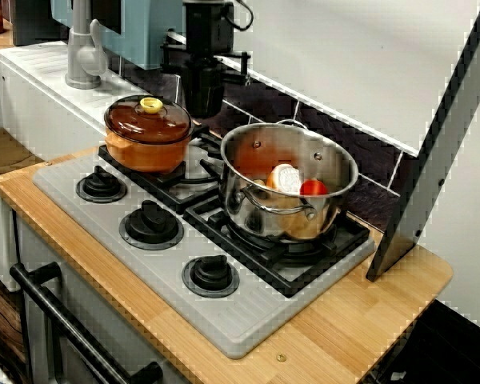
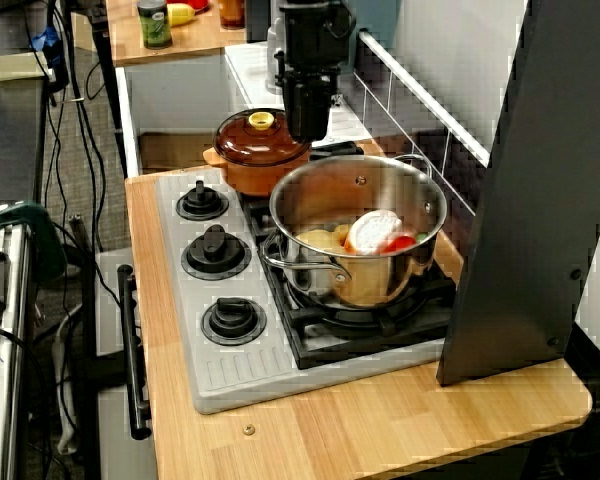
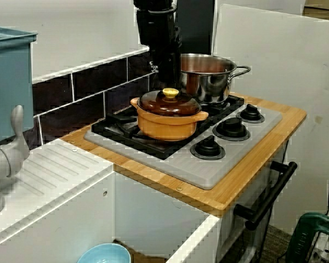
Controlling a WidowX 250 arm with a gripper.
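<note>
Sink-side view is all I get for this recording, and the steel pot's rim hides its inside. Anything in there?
Observer: Yes. The front view shows a red round piece and a white-and-orange piece inside the steel pot.
Operator: Is the gripper over that pot?
Observer: No. From the front, the gripper hangs beside its rim, toward the orange pot, not over the opening.
Operator: Anything else inside?
Observer: The right-end view shows a pale yellow piece there too.
</note>
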